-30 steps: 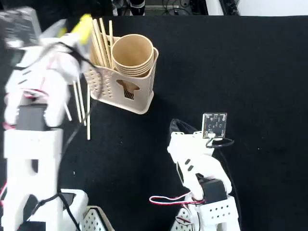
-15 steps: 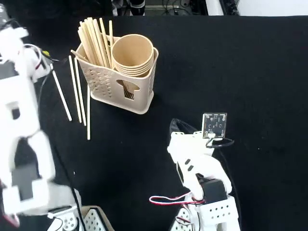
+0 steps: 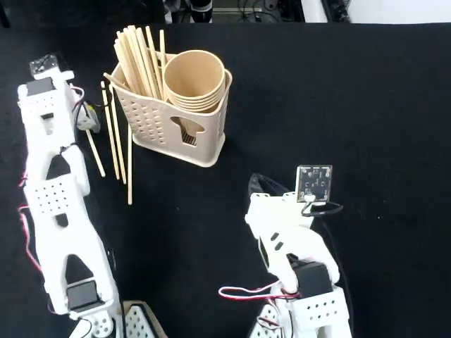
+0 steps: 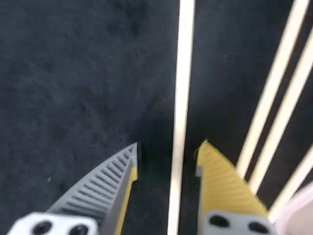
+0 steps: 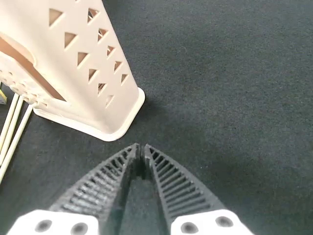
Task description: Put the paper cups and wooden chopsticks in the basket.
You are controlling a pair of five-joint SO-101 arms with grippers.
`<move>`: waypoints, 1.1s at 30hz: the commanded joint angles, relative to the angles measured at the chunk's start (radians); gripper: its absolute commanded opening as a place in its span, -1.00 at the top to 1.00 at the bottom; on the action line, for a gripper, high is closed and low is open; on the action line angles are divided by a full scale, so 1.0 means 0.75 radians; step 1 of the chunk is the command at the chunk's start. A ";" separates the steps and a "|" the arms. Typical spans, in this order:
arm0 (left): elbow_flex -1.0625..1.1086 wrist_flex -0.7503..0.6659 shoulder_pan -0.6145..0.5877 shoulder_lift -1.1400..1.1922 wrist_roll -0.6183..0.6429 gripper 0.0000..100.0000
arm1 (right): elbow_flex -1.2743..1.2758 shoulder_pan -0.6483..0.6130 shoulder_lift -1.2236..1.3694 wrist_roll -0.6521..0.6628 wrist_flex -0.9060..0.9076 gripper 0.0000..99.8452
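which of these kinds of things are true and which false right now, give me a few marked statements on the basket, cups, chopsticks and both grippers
1. The stack of tan paper cups stands inside the beige perforated plastic basket. True.
2. Every wooden chopstick is in the basket. False: several loose wooden chopsticks lie on the black table beside it.
3. The left gripper is open, with one chopstick lying between its jaws. True.
4. The right gripper is wide open. False: it is shut and holds nothing.
5. The basket lies tipped on its side. False: it stands upright.
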 commanded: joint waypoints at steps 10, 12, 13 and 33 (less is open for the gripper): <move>-0.647 0.291 -0.024 0.088 -0.016 0.94 | -0.003 -0.012 -0.069 -0.014 0.002 0.98; -0.645 0.295 -0.038 0.018 -0.014 0.94 | -0.003 -0.012 -0.069 -0.014 0.002 0.98; -0.633 0.297 -0.046 -0.023 -0.014 0.94 | -0.003 -0.012 -0.069 -0.014 0.002 0.98; 1.777 -0.409 0.161 -2.185 -0.106 0.94 | -0.003 -0.012 -0.069 -0.014 0.002 0.98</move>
